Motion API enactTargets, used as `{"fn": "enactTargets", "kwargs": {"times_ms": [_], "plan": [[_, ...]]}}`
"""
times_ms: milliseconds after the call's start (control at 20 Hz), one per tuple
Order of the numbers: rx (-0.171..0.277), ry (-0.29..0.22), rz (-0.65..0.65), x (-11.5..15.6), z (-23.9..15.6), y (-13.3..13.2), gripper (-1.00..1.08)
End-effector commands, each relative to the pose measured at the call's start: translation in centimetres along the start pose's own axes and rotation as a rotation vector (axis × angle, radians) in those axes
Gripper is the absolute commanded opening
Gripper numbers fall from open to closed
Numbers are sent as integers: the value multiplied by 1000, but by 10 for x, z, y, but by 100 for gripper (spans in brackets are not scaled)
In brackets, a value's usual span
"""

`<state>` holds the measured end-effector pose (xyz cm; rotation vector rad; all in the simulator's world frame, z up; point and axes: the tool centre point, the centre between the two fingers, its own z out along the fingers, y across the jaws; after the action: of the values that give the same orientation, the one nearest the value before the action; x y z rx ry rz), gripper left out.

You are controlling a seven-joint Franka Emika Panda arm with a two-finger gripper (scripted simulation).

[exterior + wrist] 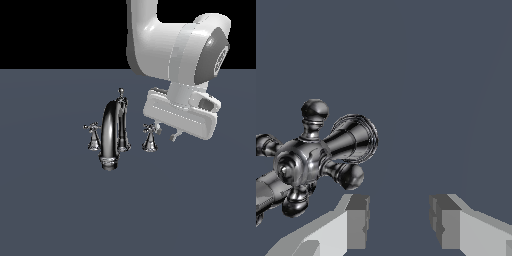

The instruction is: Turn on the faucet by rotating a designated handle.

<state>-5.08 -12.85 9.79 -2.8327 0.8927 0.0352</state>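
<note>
The chrome faucet (110,136) stands on the dark floor with its arched spout, a thin knob-topped rod (121,107) and two cross handles. The right-hand handle (150,136) is a small cross on a flared base. It fills one side of the wrist view (306,161). My gripper (166,131) hangs just to the exterior view's right of this handle, at about its top height. It is open and empty (399,221). The handle lies outside the gap, beside one finger (357,221). The matching left-hand handle (93,136) stands beyond the spout.
The white arm (170,45) reaches down from the top of the exterior view, above and to the right of the faucet. The flat dark grey floor (128,215) spreads around the faucet.
</note>
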Motion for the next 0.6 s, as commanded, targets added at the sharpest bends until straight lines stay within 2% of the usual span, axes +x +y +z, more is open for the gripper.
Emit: {"fn": "enactTargets", "kwargs": {"times_ms": [0, 50, 100, 150, 200, 250, 300, 350, 400, 450, 500, 550], "plan": [[-90, 143, 143, 73, -19, 101, -67], [-54, 160, 234, 85, -8, 50, 78], [-18, 177, 326, 82, -22, 105, 78], [-2, 194, 388, 87, -23, 110, 64], [-19, 171, 293, 94, -32, 138, 44], [-37, 148, 197, 75, -13, 86, 44], [49, 120, 155, 47, 14, -33, 11], [51, 119, 154, 45, 14, -37, 11], [41, 128, 54, 97, 22, -19, 60], [31, 136, -45, 61, 23, -56, 60], [118, 139, -42, 25, -2, -149, 93], [118, 139, -42, 15, 1, -162, 93]]}}
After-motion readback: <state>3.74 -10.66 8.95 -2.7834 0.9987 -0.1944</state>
